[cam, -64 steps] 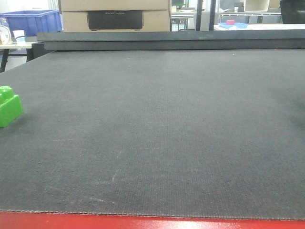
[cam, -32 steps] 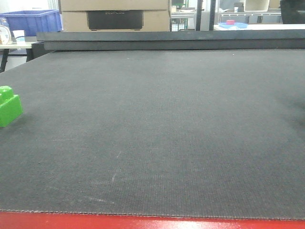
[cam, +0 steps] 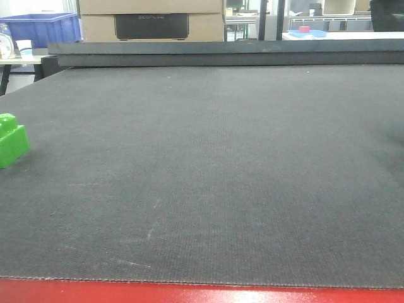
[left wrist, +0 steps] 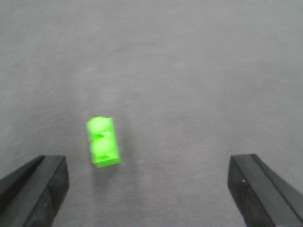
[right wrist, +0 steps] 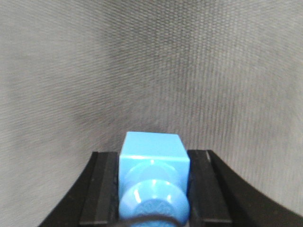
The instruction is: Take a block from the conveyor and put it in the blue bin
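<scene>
Approach step: the left gripper (left wrist: 149, 191), jaws wide apart, hovers over the green block (left wrist: 103, 142) lying on the conveyor (left wrist: 199, 71) nearer its left finger, so the next move calls for centring, descending and closing, while the right gripper (right wrist: 152, 157) is clamped on a blue block (right wrist: 152, 189).

- The block (cam: 12, 140) sits at the front view's left edge, which cuts off its left part.
- In the left wrist view it is blurred and its stud is smeared.
- Only the left gripper (left wrist: 147, 163) finger ends show.
- The frame bottom cuts off the blue brick (right wrist: 154, 163) clamped in the right gripper (right wrist: 154, 156).
- The far pink thing (cam: 305, 29), perhaps another brick, is too small to tell.
</scene>
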Controlling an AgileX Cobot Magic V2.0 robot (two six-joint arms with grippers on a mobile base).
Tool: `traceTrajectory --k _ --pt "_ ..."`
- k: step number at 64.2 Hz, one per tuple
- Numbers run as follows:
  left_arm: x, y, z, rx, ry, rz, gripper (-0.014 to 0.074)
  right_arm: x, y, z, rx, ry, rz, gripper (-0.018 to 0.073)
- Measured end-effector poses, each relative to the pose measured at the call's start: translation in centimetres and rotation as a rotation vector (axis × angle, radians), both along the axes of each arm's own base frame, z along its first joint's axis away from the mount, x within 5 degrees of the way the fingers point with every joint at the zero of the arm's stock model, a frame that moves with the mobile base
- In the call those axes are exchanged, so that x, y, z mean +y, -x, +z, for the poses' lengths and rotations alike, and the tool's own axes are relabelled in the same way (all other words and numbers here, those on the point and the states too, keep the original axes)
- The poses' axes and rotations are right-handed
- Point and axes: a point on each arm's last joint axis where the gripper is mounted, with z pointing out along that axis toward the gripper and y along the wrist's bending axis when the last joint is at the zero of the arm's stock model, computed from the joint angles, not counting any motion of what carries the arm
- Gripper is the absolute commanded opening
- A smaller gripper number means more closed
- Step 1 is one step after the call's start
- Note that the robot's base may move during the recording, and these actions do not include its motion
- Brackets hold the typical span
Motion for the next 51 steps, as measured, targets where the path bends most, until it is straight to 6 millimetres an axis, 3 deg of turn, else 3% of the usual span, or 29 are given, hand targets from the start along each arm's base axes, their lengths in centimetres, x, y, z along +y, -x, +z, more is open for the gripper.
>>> traceTrajectory --k 13,24,51 --pt "2.1 -5.7 -2.3 0.191 -0.001 0.084 0.0592 0.5 2.5 1.8 -0.121 -0.023 -0.013 -0.0153" --pt "2.1 -9.3 -5.1 0.295 -0.014 0.072 0.0592 1.3 4.2 3.1 -0.207 -0.029 0.009 -0.0153" --pt "1.1 -14.5 -14.2 0.515 -0.083 0.024 0.0592 2.1 4.6 3.8 -0.246 -0.038 0.034 -0.0153"
